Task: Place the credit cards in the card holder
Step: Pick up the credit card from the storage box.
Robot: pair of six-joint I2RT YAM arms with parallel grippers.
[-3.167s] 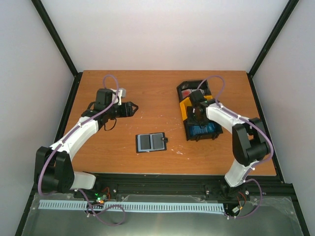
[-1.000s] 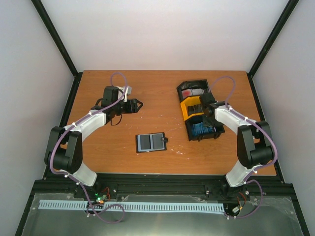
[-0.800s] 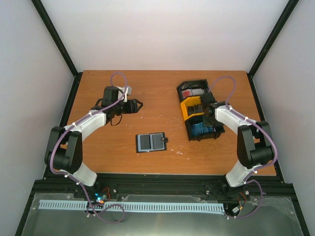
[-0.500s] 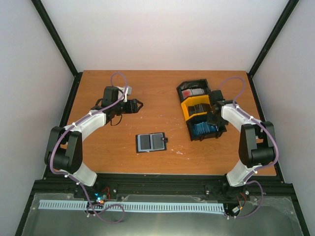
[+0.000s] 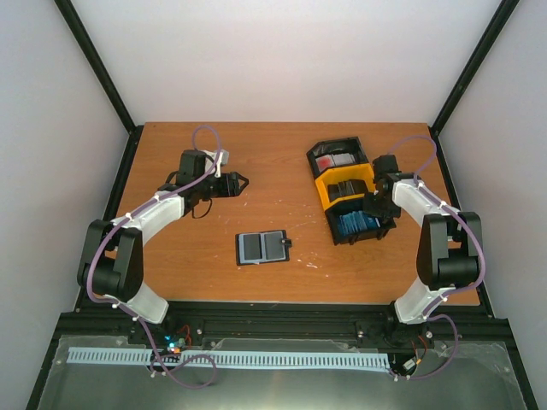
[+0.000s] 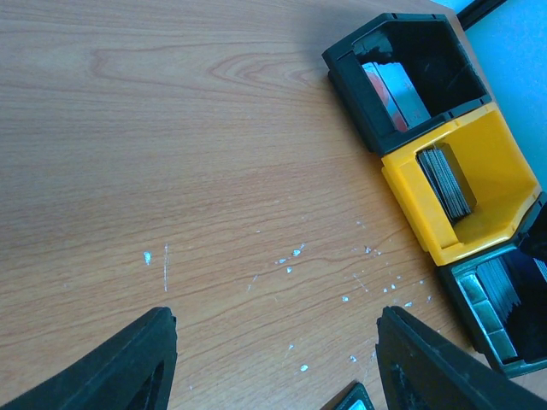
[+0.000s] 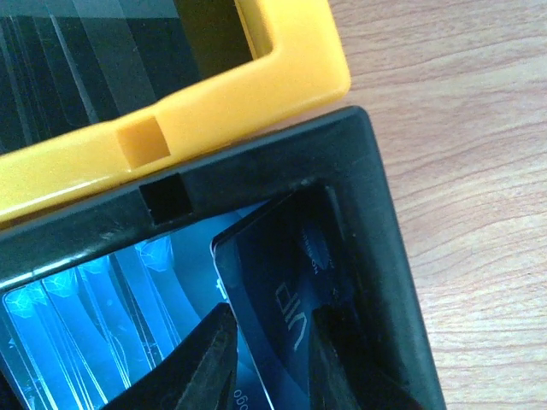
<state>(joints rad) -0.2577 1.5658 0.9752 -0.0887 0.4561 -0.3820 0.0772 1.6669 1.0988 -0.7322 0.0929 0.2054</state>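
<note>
Cards (image 5: 352, 224) are sitting in the near tray (image 7: 376, 205), holder (image 5: 263, 248) lying open on the surface (image 5: 171, 256). Right end effector (image 5: 374, 205) is straddling a dark card (image 7: 273, 329); I can't tell if it's pinching. Left end effector (image 6: 273, 342) is hanging spread. I'm risking the card catching the tray wall and slipping.

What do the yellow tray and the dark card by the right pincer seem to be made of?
The yellow tray looks like moulded plastic: uniform colour, soft sheen, rounded edges. The dark card is probably glossy plastic: thin, with printed lettering and light reflecting off its face.
</note>
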